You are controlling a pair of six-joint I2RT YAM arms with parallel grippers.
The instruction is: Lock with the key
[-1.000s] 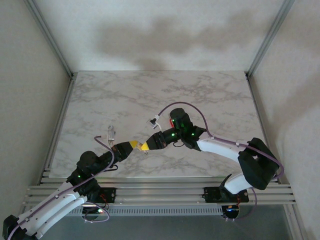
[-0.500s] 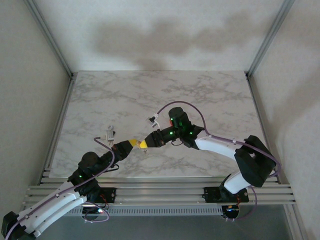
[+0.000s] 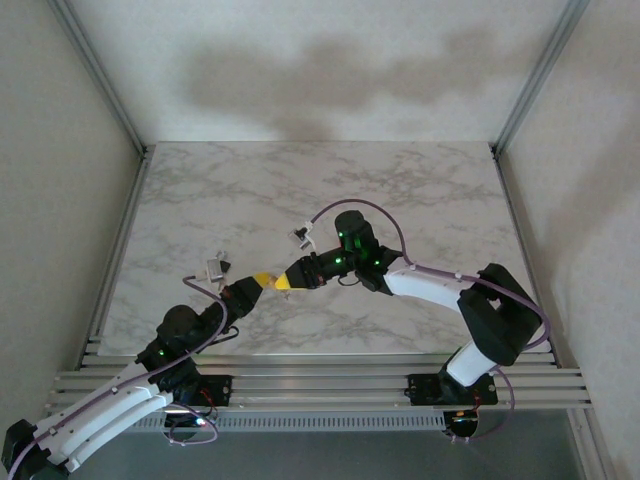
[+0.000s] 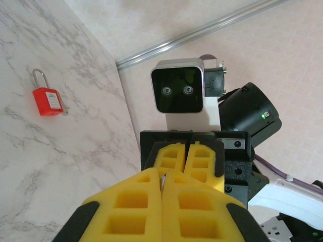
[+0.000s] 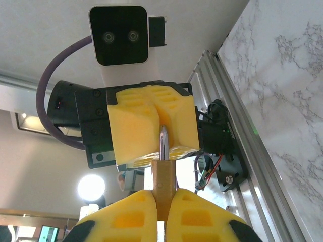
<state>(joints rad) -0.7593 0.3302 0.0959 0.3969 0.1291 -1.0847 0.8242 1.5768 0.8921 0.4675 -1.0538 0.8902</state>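
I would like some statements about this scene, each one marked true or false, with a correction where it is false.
1. The left pincer and the right pincer meet tip to tip above the table. True.
2. The red padlock hangs from the left pincer. False: it lies on the table, apart from both pincers.
3. The right pincer is shut on the key. True.
4. The left pincer stands wide open. False: its yellow fingers are closed, with the tip of the key's blade between them.
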